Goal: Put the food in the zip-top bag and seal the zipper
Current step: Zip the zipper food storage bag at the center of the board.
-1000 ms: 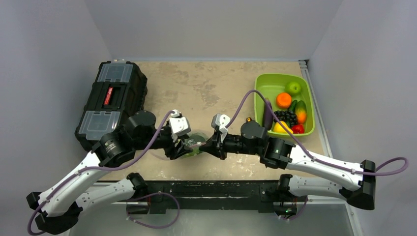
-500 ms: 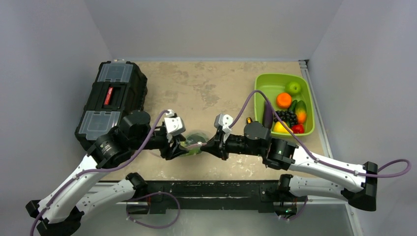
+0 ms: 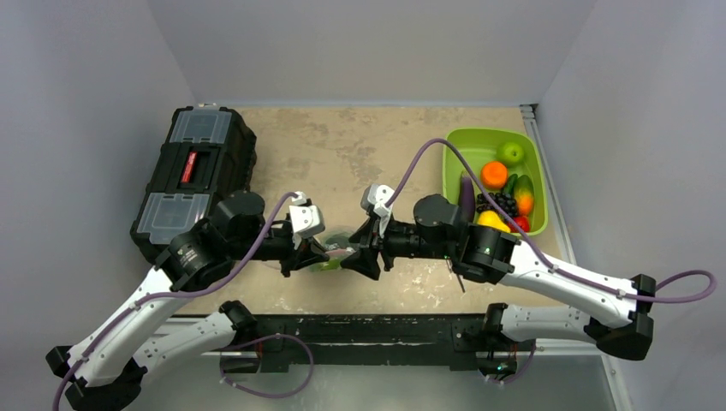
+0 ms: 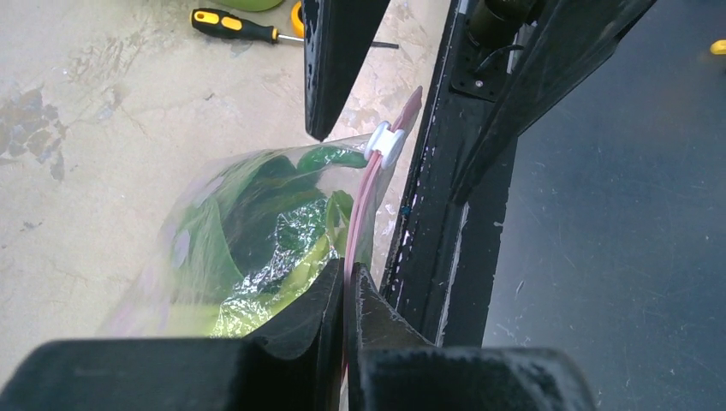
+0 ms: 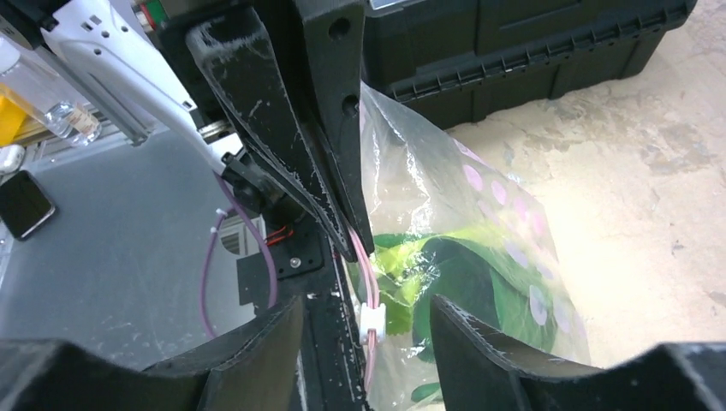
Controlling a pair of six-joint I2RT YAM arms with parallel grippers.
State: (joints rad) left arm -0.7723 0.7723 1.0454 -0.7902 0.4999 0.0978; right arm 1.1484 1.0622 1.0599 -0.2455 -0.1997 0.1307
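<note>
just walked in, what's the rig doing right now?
The food is already in: the leafy greens sit inside the zip-top bag. The left gripper is pinched shut on one end of the pink zipper. The right gripper is open, its jaws straddling the white slider without gripping it. Whether the zipper is fully sealed isn't clear.

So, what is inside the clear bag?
Dark and light green leaves show inside the bag. Glare and the left pincer hide part of it, so the stalks and the count of vegetables cannot be seen.
</note>
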